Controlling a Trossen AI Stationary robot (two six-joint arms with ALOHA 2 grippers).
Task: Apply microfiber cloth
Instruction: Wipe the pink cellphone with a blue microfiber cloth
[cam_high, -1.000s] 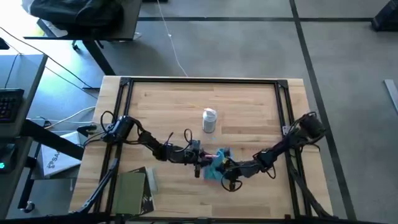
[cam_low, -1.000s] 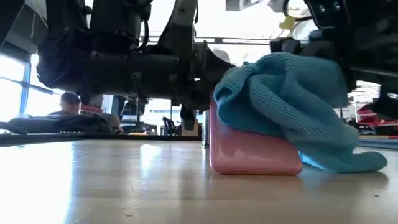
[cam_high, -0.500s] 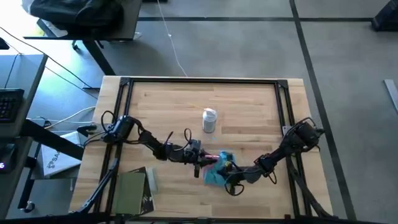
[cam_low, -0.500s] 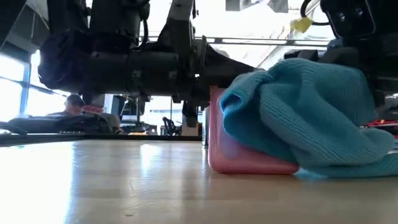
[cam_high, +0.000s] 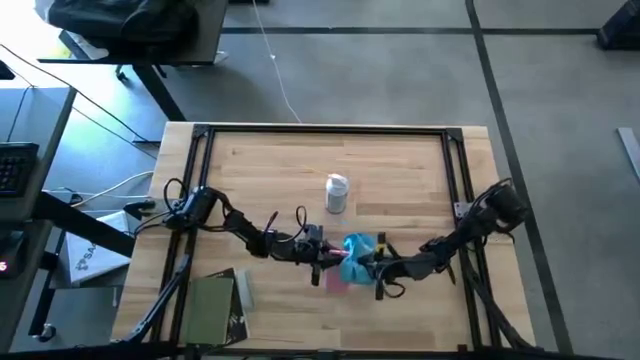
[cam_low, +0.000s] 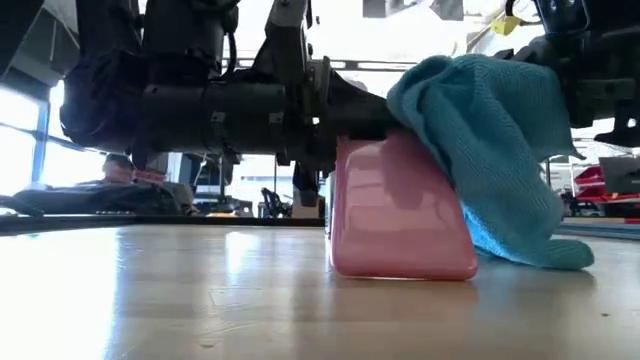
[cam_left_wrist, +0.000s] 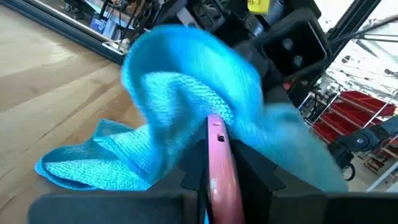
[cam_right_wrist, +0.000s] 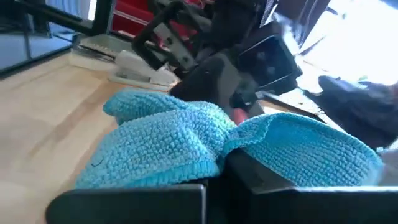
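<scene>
Microfiber cloth (cam_low: 485, 140) draped over the pink object's (cam_low: 395, 215) top edge, bunched in the closed right end effector (cam_high: 372, 263). Left end effector (cam_high: 322, 255) clamps the pink object upright on the surface (cam_high: 400, 170). Judgement — wipe with light, even pressure against the left's grip, lest the object tip.

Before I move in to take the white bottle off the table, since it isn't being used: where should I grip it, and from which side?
Grip the white bottle around its body, probably coming from the table's far side. It stands upright and alone there, while both hands crowd the near side with the cloth.
</scene>
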